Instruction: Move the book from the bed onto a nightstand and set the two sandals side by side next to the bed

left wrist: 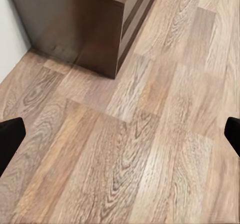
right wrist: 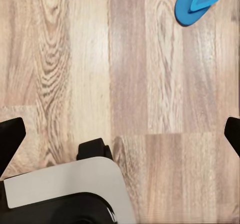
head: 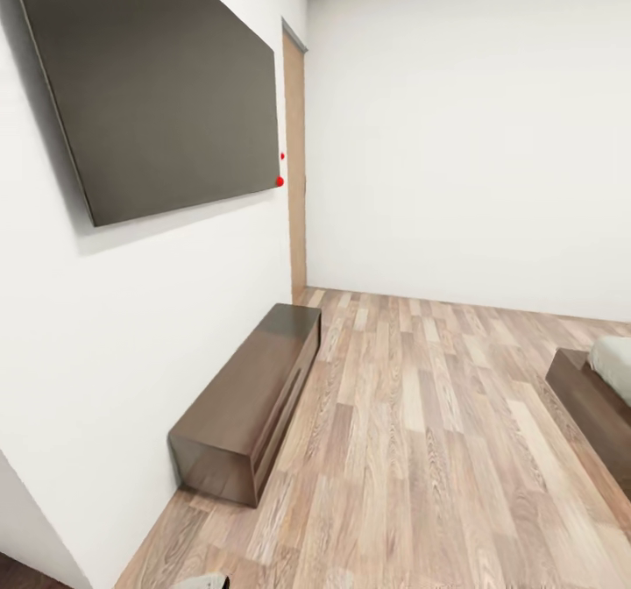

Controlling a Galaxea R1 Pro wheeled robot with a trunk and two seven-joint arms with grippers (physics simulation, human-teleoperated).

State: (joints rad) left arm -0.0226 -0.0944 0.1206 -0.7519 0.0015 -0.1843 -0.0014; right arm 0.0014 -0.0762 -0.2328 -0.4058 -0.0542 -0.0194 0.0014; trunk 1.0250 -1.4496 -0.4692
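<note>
Plank floor [head: 421, 449], low cabinet [head: 250, 400], blue sandal [right wrist: 200, 1]

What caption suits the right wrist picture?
Open right gripper above wood-plank floor, a blue sandal lying ahead.

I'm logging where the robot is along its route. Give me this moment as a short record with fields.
room: white walls, wood-plank floor
wall panel: large dark flat panel on the left wall
low cabinet: long dark brown unit on the floor against that wall
door: pale wooden door at the far corner
bed: corner of the dark frame and pale mattress at the right edge
sandal: one blue flip-flop flat on the floor, right wrist view
left hand: open, empty, over floor near the cabinet
right hand: open, empty, over floor
book: not located
</note>
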